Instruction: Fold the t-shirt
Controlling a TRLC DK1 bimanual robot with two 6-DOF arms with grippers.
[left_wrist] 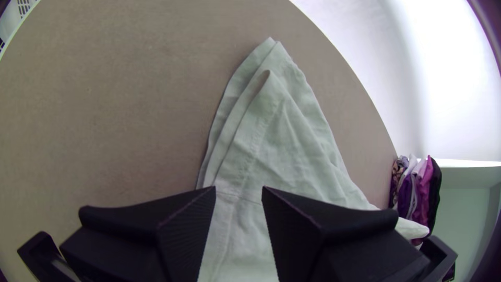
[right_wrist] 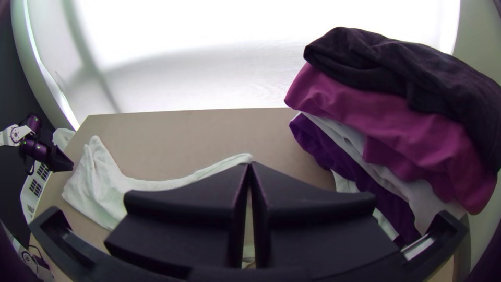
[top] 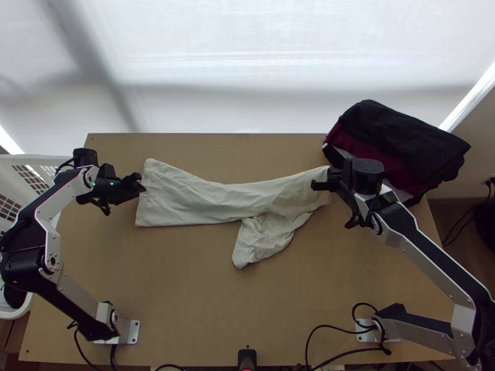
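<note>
nearest lies the bunched flap of the pale greenish-white cloth t-shirt [top: 204, 201], otherwise a narrow strip on the table [top: 247, 303]. at its right end, the right black gripper [right_wrist: 250, 165] pinches raised cloth; a shallow pinch could slip. at its left end, the left black gripper [left_wrist: 239, 191] is spread; it could catch one layer only, because edges overlap. no writing is readable.

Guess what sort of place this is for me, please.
Probably a robot workshop or lab set up for laundry folding: two silver-and-black jointed arms stand at a light wooden table, with a pale cloth t-shirt between them and a heap of dark and crimson clothes beside it.
</note>
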